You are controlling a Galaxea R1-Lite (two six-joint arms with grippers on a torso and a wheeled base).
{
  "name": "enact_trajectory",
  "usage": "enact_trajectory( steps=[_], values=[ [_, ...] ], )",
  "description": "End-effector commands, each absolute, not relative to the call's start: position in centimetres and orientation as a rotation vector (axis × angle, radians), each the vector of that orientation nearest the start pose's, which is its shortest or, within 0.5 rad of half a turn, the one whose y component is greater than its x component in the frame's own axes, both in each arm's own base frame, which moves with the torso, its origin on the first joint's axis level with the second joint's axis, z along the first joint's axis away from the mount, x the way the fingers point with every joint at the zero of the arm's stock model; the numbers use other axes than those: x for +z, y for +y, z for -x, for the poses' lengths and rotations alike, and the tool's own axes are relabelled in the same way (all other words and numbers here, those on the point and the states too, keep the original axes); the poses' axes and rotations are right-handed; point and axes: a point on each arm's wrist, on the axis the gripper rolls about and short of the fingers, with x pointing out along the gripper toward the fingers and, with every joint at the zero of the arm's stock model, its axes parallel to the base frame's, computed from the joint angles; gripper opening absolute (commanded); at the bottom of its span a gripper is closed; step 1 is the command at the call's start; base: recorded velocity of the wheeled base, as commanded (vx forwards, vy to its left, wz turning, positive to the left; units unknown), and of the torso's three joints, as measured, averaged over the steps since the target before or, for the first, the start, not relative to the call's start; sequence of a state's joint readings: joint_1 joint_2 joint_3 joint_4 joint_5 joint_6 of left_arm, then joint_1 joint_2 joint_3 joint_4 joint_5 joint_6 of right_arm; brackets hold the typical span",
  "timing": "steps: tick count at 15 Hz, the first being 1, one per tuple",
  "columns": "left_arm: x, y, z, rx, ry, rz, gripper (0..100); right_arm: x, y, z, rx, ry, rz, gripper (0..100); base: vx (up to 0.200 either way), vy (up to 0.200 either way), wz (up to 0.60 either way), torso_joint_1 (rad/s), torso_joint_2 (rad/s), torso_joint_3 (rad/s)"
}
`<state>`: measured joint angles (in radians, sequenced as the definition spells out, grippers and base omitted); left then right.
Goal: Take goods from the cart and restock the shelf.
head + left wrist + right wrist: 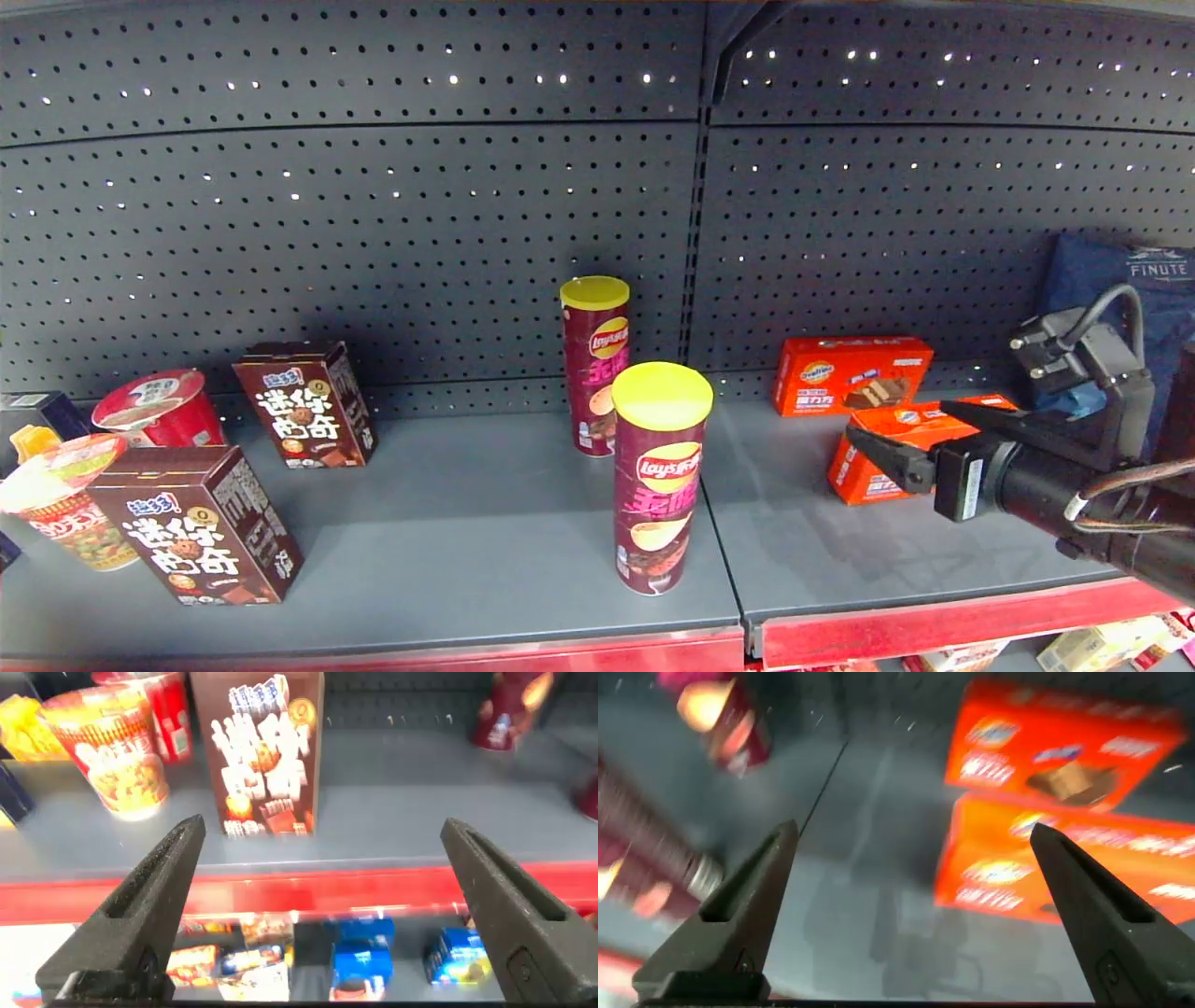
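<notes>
**Me:** While my right pincer (896,420) hangs at three o'clock over the shelf (448,560), its fingers are spread wide and pinch nothing.

**Desk:** Where's the stock?

**Me:** The front orange box (864,478) sits right at the fingertips, toward nine o'clock from my wrist. It appears to stand on a long edge, with its long axis running three to nine. The rear orange box (850,373) stands on a long edge behind it, at twelve, near the pegboard (373,233).

**Desk:** And the left arm?

**Me:** The left pincer (322,823) is spread too, and empty. It hangs off the shelf's front edge, facing a brown box (266,756) and a cup (117,756). That is well apart from the orange boxes, so the right arm is nearer.

**Desk:** How will they handle?

**Me:** They're glossy card with flat faces and crisp corners. I'd judge them easy to pinch across the short side. The front can (658,476), at nine o'clock, is a smooth upright cylinder with a yellow plastic lid, so it's likelier to tip if clipped. I reckon the front box is placed. The next move is to back out toward the shelf's front without nudging it.
</notes>
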<state>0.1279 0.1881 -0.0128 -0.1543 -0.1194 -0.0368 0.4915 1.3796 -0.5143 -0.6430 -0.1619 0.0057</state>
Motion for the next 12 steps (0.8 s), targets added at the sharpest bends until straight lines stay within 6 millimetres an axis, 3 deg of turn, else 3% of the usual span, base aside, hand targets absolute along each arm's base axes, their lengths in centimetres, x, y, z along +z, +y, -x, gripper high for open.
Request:
enact_trajectory(
  steps=[1,5,8,12],
  values=[
    [8.9,-0.5,1.5,-0.014,-0.02,0.03,100,17.6,10.4,-18.1,0.378,0.255,0.088,100,0.0,0.0,0.0,0.0,0.0,0.0],
    [8.4,-0.7,1.6,-0.099,0.043,0.041,100,16.0,11.5,-17.3,0.441,0.316,0.121,100,0.0,0.0,0.0,0.0,0.0,0.0],
    [8.5,-0.7,1.6,-0.12,0.042,0.049,100,14.9,13.3,-18.4,0.474,0.364,0.153,100,0.0,0.0,0.0,0.0,0.0,0.0],
    [8.5,-0.8,1.6,-0.168,0.041,0.051,100,14.6,15.9,-21.4,0.479,0.375,0.162,100,0.0,0.0,0.0,0.0,0.0,0.0]
  ],
)
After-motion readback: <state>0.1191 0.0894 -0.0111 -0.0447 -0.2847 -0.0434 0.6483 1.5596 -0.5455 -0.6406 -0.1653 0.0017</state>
